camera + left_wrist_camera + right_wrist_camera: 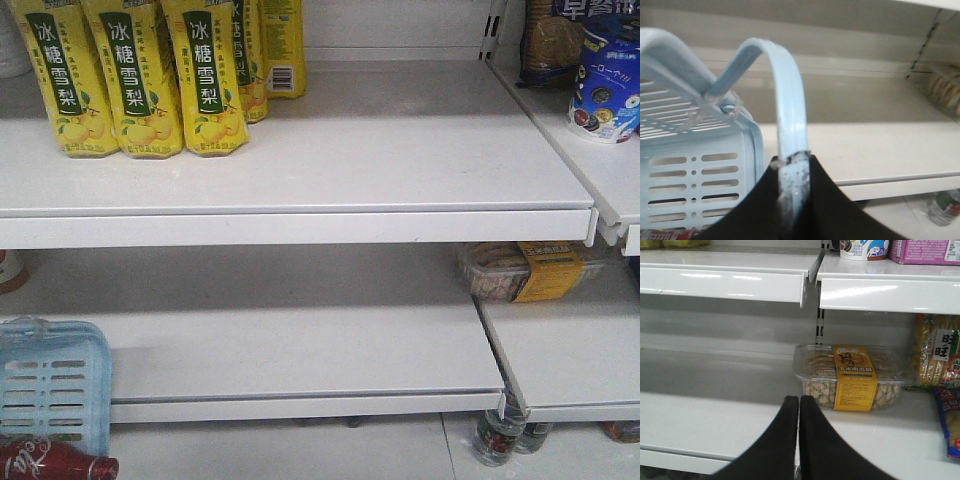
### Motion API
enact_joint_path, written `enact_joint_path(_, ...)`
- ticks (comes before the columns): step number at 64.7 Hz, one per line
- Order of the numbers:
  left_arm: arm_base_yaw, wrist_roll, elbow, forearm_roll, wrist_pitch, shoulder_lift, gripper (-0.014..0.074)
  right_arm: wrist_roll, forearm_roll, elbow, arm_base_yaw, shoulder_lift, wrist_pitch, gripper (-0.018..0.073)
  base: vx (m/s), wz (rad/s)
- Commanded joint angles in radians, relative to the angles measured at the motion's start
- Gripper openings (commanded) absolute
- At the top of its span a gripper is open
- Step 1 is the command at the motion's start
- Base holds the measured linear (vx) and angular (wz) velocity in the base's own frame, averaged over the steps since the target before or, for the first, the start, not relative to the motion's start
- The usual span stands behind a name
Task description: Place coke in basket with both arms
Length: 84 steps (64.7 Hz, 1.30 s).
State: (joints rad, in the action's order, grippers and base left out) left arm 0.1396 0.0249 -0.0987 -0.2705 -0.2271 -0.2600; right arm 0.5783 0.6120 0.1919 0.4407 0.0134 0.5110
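Observation:
The light blue basket (52, 385) hangs at the lower left of the front view. The coke (50, 462), red wrap and red cap, lies on its side in it at the bottom left corner. In the left wrist view my left gripper (794, 162) is shut on one hoop handle (788, 105) of the basket (695, 175); a strip of red wrap (670, 234) shows at the basket's bottom edge. In the right wrist view my right gripper (799, 402) is shut and empty, pointing at the lower shelf. Neither gripper shows in the front view.
Yellow pear-drink bottles (130, 80) stand on the upper shelf. A clear biscuit tray with a yellow band (852, 377) lies on the lower shelf just beyond my right gripper, with snack packs (940, 355) to its right. Clear bottles (498, 435) stand on the floor.

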Motion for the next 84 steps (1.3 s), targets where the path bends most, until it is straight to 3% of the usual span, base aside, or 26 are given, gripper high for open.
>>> enact_joint_path(1,0.002,-0.074,-0.001,0.173,0.180,0.025,-0.0006,0.000,0.026,0.024,-0.002,0.003,-0.056,-0.0009,0.00,0.00)
enact_joint_path(7,-0.004,-0.080,0.042,0.242,0.227,0.052,-0.0006,0.000,0.026,0.024,-0.002,0.003,-0.056,-0.0009,0.00,0.00)
enact_joint_path(21,-0.101,-0.080,0.133,0.243,0.280,0.142,-0.0006,0.000,0.026,0.024,-0.002,0.003,-0.056,-0.0009,0.00,0.00)
enact_joint_path(28,-0.128,-0.078,0.138,0.271,0.253,0.186,-0.0006,0.000,0.026,0.024,-0.002,0.003,-0.056,-0.0009,0.00,0.00)
enact_joint_path(37,-0.132,-0.079,0.138,0.332,0.252,0.208,-0.0006,0.000,0.026,0.024,-0.002,0.003,-0.056,-0.0009,0.00,0.00)
enact_joint_path(84,-0.138,-0.079,0.139,0.315,0.220,0.288,-0.0006,0.000,0.026,0.024,-0.002,0.003,-0.055,-0.0009,0.00,0.00)
